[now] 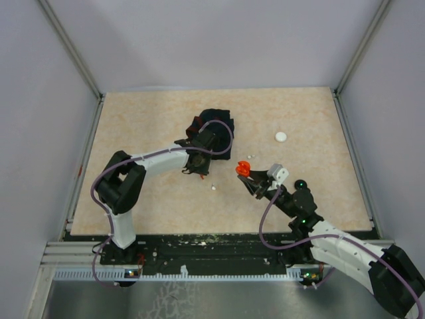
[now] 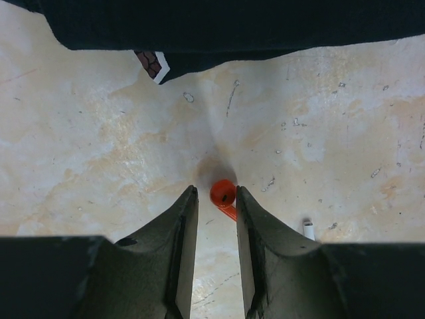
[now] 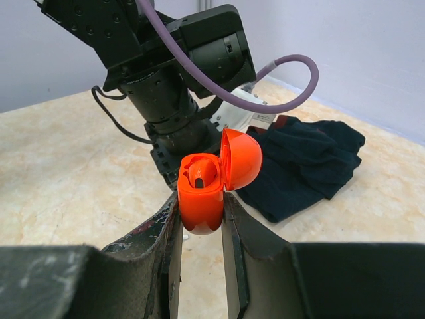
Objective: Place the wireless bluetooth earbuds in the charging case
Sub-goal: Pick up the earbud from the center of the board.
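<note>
Left wrist has our left gripper (image 2: pixel 216 191) narrow, flanking the tiny red stemmed earbud (image 2: pixel 224 194) on the beige table (image 2: pixel 99 133). It's only at the tips, so we reckon it could squirt out. Meanwhile the right gripper (image 3: pixel 199 214) clamps the orange open-lidded charging case (image 3: pixel 201 189).

Bare bench (image 2: pixel 80 153) lies open on both sides of my left tool (image 2: pixel 216 191); the dark cloth (image 2: pixel 232 26) blocks the way just beyond.
</note>
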Tool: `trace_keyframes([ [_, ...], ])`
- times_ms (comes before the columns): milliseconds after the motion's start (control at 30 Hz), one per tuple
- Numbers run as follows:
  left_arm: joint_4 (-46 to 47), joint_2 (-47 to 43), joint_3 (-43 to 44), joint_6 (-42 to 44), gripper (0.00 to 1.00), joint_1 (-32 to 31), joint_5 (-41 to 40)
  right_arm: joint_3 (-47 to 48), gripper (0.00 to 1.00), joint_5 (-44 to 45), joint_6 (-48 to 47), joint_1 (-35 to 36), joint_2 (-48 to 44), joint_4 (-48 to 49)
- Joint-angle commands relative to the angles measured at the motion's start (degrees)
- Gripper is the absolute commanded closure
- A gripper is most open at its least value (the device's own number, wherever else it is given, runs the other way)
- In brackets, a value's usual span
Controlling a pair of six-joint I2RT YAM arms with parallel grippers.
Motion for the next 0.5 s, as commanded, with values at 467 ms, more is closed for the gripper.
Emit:
trace_keyframes([
  [467, -1.00, 2.54, 1.07, 1.56, 0.71, -0.28, 0.98, 1.13, 1.00, -0.21, -0.19, -0.11, -0.61, 2.82],
])
